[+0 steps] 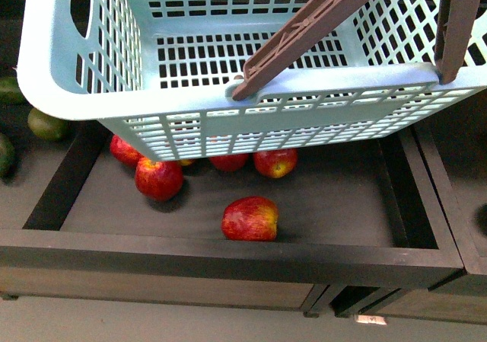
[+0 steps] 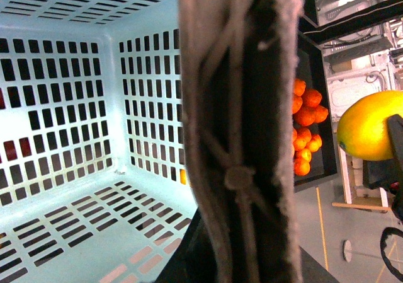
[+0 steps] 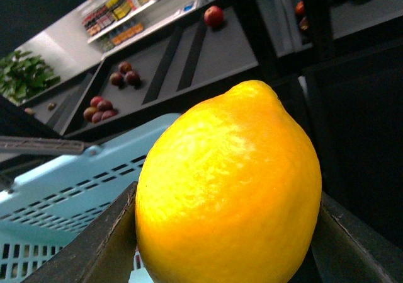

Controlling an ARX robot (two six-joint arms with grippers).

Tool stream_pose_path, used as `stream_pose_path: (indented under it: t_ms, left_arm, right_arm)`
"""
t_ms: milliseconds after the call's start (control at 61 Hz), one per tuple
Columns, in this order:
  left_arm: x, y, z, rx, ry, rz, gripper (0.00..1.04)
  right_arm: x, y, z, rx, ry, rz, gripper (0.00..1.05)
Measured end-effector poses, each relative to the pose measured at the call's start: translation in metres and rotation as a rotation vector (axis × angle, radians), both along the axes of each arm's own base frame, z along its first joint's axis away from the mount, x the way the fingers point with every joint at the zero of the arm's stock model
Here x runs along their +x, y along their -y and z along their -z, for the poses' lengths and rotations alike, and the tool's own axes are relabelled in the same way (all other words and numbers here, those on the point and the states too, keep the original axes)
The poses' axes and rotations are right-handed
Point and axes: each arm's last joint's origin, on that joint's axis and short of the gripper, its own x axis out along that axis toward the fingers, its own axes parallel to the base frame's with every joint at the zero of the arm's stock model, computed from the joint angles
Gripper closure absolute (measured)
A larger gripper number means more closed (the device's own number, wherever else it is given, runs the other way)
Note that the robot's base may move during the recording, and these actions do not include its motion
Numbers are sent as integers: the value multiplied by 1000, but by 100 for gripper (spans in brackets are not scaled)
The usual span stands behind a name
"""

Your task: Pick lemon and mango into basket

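Observation:
The pale aqua basket [image 1: 76,75] hangs in the air above a dark fruit bin and fills the upper front view; its inside is empty. My left gripper is shut on its brown ribbed handle [image 2: 239,138], which fills the left wrist view; the jaws themselves are hidden behind it. My right gripper [image 3: 227,232] is shut on the bright yellow lemon [image 3: 230,188], with a finger on each side. The lemon also shows in the left wrist view [image 2: 368,125], beside the basket and outside it. The basket's rim shows in the right wrist view [image 3: 69,182], to the left of the lemon and partly behind it. The mango is out of view.
A dark wooden bin [image 1: 228,254] under the basket holds several red apples [image 1: 249,218]. Green fruits [image 1: 47,125] lie in the bin to the left. A tray of orange fruits [image 2: 307,125] shows past the handle. More dark shelves with red fruit [image 3: 214,16] lie beyond.

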Motion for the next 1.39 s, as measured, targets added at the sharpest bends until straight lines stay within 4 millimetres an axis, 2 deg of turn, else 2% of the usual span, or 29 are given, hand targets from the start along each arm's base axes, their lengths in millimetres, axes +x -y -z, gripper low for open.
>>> stream_pose_path:
  t_ms: [197, 360, 508, 590, 737, 852, 967, 1114, 1229, 1393]
  left_arm:
    - [0, 0, 0, 0, 0, 0, 100]
    - [0, 0, 0, 0, 0, 0, 100]
    - [0, 0, 0, 0, 0, 0, 100]
    - [0, 0, 0, 0, 0, 0, 100]
    - [0, 0, 0, -1, -1, 3, 100]
    - [0, 0, 0, -3, -4, 1, 100]
    - [0, 0, 0, 4, 1, -5, 100]
    - [0, 0, 0, -1, -2, -1, 100]
    - [0, 0, 0, 1, -1, -3, 100]
    - [0, 0, 0, -1, -3, -1, 100]
  right_arm:
    - [7, -48, 17, -17, -56, -105, 40]
    - [1, -74, 28, -44, -87, -169, 40]
    - [-5, -76, 41, -45, -108, -163, 18]
    - [-8, -70, 40, -8, -78, -133, 7]
    - [-20, -47, 27, 33, 13, 33, 9]
    - [-40, -29, 24, -148, 199, 235, 24]
    - [-74, -20, 51, -356, 240, 209, 52]
    - [-99, -14, 72, -407, 221, 220, 77]
    - [-121, -14, 85, -421, 227, 220, 103]
    - [-140, -14, 96, -428, 228, 220, 103]
